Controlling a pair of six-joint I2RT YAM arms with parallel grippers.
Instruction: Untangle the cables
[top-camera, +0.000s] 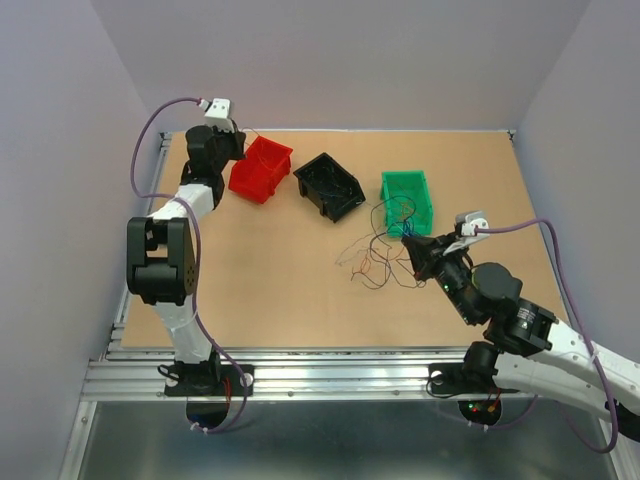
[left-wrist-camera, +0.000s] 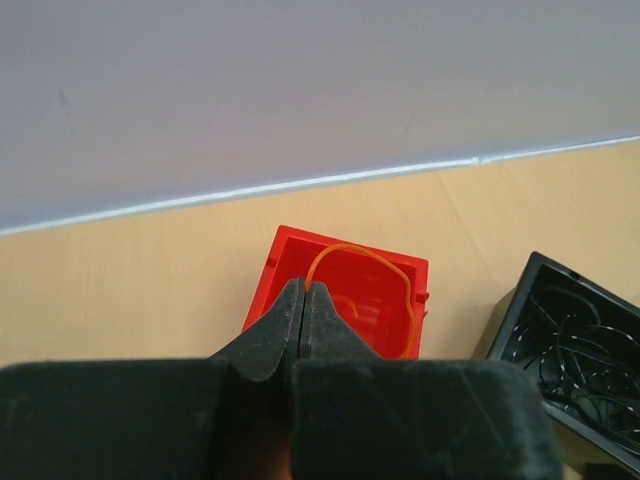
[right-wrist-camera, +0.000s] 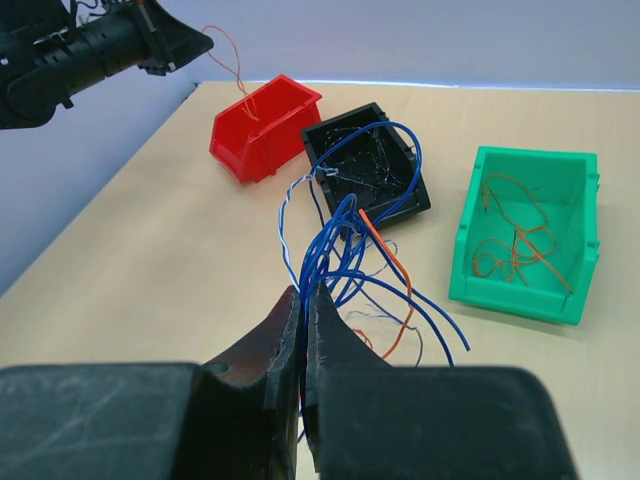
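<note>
Right wrist: green bin (right-wrist-camera: 515, 300), black bin (right-wrist-camera: 340, 118) hold wires; cables (top-camera: 375, 262) remain tangled. Left fingers (left-wrist-camera: 270, 340) pinch orange wire (left-wrist-camera: 360, 250), right fingers (right-wrist-camera: 265, 350) clamp blue strands (right-wrist-camera: 325, 260).

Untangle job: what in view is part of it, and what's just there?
Job: loose strands; orange wire in left gripper; blue wires in right gripper; red bin, black bin, green bin.
Just there: lilac arm cable; aluminium rail.

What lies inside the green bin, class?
The green bin holds a loose curl of thin orange wires lying on its floor. Its near wall hides the strip of floor right behind it.
</note>
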